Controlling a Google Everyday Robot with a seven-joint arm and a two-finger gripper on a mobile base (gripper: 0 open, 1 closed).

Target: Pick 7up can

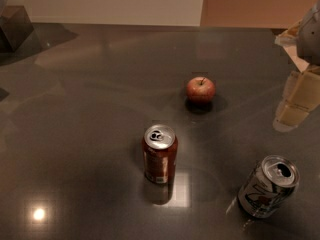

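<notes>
The 7up can (267,187) stands upright at the front right of the dark table (90,124). It is silver-white with a dark slanted mark and an opened shiny top. My gripper (295,101) hangs at the right edge of the view, above the table. It is behind the can, a little to its right, and well apart from it. It holds nothing that I can see.
A red-brown can (160,155) stands upright near the middle front, left of the 7up can. A red apple (201,89) sits behind it toward the centre. A dark box-like object (12,26) is at the far left corner. A pale wall runs behind the table.
</notes>
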